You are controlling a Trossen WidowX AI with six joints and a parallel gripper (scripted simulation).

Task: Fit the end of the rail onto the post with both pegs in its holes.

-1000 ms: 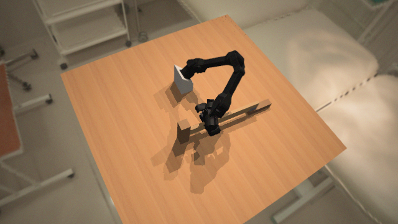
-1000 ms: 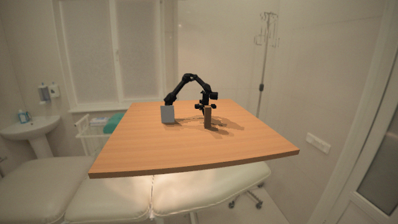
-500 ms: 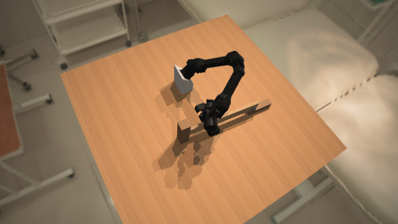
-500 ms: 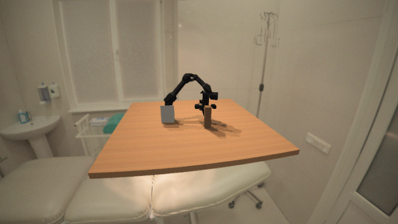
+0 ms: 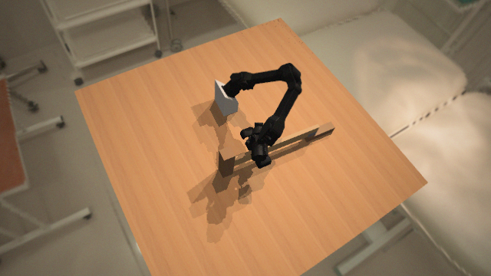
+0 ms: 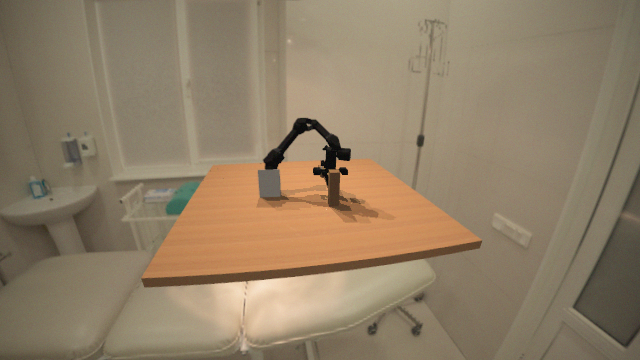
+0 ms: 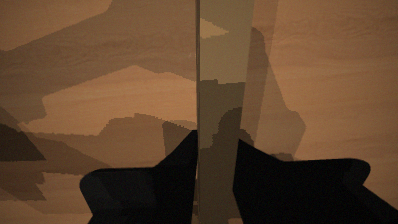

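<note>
The long wooden rail point(image 5: 295, 139) point(image 7: 220, 90) runs from the low footboard block point(image 5: 328, 129) at the right towards the short wooden post point(image 5: 227, 162) point(image 6: 334, 189) at the left. My gripper point(image 5: 263, 159) point(image 6: 330, 173) point(image 7: 207, 134) is shut on the rail, near its post end. The fingers clasp its two sides in the wrist view. The rail's near end lies close beside the post. I cannot tell whether they touch. The pegs and the holes are hidden. In the exterior view the post hides most of the rail.
The arm's grey base block point(image 5: 226, 100) point(image 6: 269, 183) stands behind the post on the wooden table point(image 5: 153, 115) point(image 6: 250, 240). The table's right edge is not far beyond the footboard block. White padded couches and a trolley stand around the table.
</note>
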